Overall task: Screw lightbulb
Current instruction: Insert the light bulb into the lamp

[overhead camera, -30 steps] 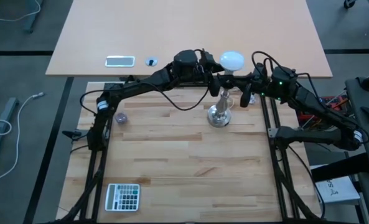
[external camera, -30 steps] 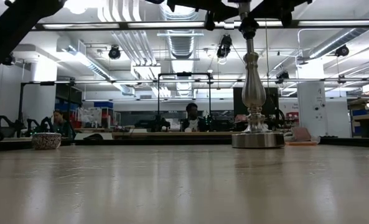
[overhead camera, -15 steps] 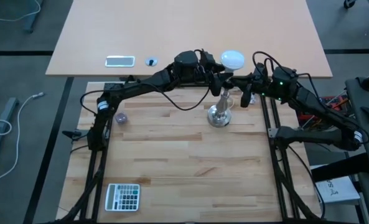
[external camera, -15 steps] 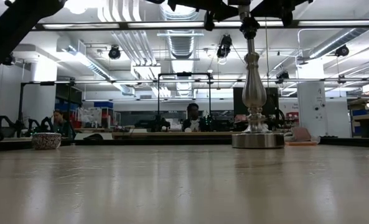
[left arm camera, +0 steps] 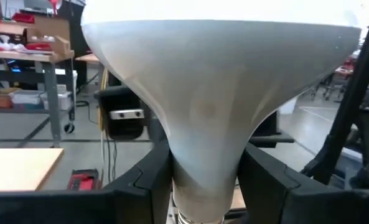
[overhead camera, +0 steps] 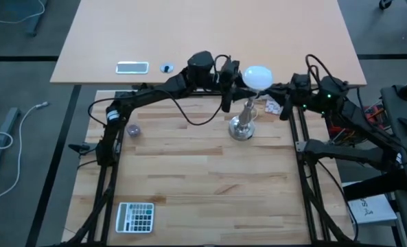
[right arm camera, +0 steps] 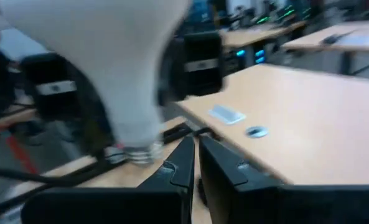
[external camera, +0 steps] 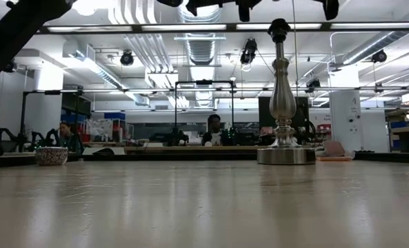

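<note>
Two tables, busy workshop behind.

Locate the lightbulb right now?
In the high view the lightbulb is at the table's far edge, above the silver lamp stand, with the left gripper closed on its neck and the shut right gripper just beside it.
</note>
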Robot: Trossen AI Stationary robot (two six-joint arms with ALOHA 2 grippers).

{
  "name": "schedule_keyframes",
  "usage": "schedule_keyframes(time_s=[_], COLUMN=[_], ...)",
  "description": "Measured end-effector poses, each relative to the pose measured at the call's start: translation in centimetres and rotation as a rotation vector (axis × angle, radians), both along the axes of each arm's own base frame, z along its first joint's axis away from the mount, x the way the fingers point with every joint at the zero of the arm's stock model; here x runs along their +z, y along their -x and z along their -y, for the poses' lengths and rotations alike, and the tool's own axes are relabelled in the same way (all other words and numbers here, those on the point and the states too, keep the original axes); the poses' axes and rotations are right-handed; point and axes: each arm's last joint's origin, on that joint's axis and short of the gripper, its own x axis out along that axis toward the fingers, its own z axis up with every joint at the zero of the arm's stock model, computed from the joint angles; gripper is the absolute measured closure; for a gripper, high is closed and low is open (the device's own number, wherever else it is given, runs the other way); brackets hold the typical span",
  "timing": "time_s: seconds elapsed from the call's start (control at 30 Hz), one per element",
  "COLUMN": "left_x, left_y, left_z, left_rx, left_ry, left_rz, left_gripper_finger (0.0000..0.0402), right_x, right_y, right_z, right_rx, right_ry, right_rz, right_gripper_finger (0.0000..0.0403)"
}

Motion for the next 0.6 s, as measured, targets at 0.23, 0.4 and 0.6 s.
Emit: schedule_keyframes(time_s=[0.23, 0.4, 0.6], left_x=[0.0, 0.4, 0.5], left_y=[0.3, 0.9, 0.8], left_z=[-1.6, -3.2, -3.1], left_rx=[0.116, 0.173, 0.17], left_ry=[-0.04, -0.042, -0.043], left_rz=[0.022, 0.059, 0.087], left_gripper_finger=[0.0261, 0.0261, 0.0261], right_x=[0.3, 2.5, 4.4], right_y=[-0.1, 0.4, -0.6], right_z=[0.0, -0.1, 0.8], right_rx=[0.031, -0.06, -0.132], right_ry=[-0.037, 0.081, 0.09], right_rz=[0.03, 0.043, -0.027], right_gripper_finger=[0.0354, 0.0292, 0.0218])
